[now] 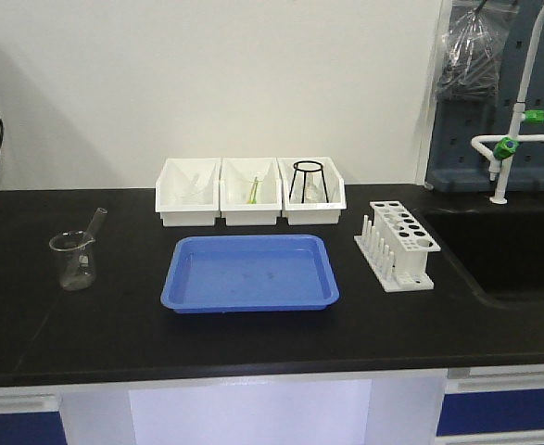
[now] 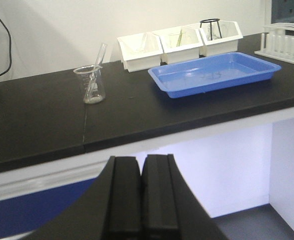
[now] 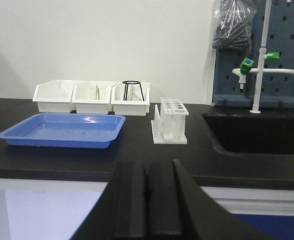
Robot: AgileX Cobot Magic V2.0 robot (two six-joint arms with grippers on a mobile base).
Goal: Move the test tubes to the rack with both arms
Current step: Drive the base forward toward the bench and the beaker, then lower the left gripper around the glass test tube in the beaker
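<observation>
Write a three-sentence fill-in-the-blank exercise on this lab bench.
1. The tray between the beaker, which holds a leaning test tube, and the rack is ____ in colour.
2. Behind the tray stand ____ white bins.
3. The left end effector and right end effector are both ____.

Missing words: blue; three; shut.

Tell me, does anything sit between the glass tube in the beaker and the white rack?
Yes: the blue tray lies flat between the test tube and the rack. Low, probably easy to lift over.
</observation>
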